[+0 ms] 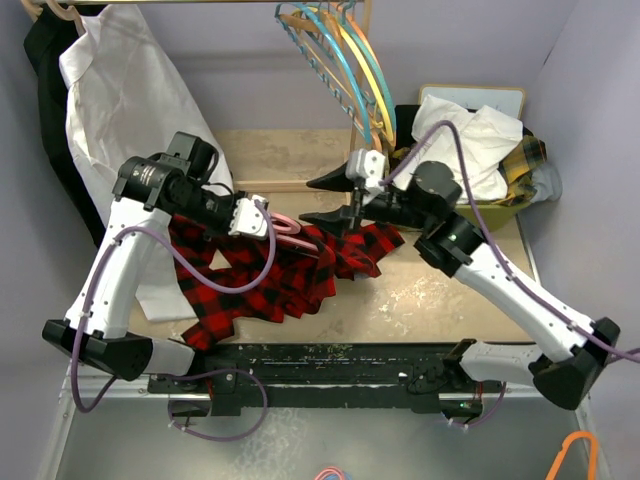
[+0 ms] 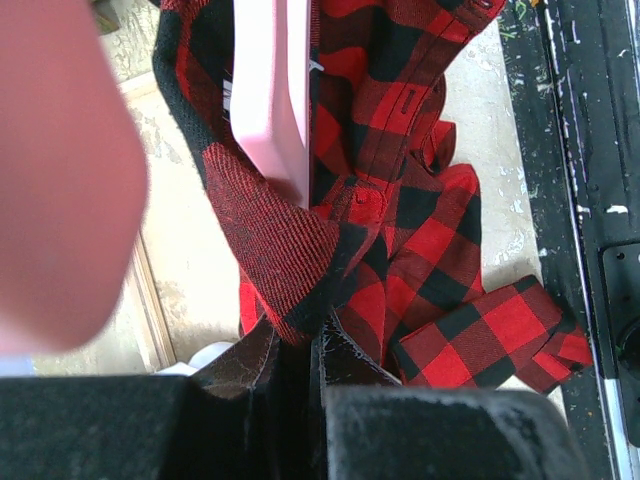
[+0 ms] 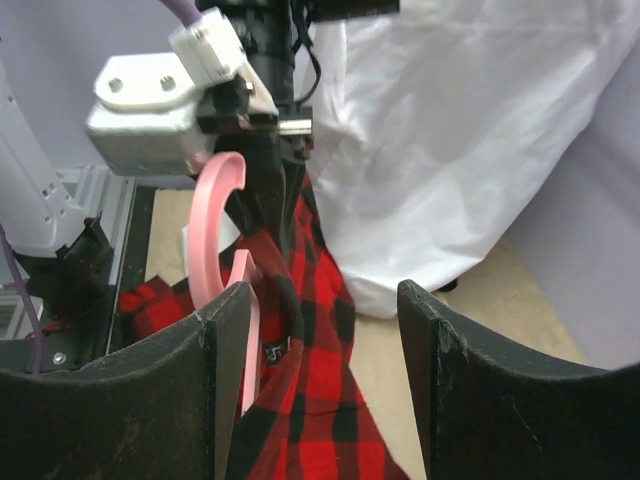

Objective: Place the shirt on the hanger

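The red-and-black plaid shirt (image 1: 270,275) lies crumpled on the table, its collar end lifted. My left gripper (image 1: 262,218) is shut on a fold of the shirt (image 2: 300,300), held above the table. The pink hanger (image 1: 288,226) sits against the lifted cloth; its bar (image 2: 270,90) runs into the shirt and its hook (image 3: 213,235) curves up beside the left gripper (image 3: 265,205). My right gripper (image 1: 335,200) is open and empty, facing the lifted shirt (image 3: 320,400) from the right. Its fingers (image 3: 215,390) stand either side of the hanging cloth without touching it.
A plain white shirt (image 1: 125,100) hangs at the back left. Blue, yellow and orange hangers (image 1: 345,55) hang at the back middle. A basket (image 1: 525,205) with white and yellow-green plaid cloth stands at the back right. A black rail (image 1: 320,362) runs along the near edge.
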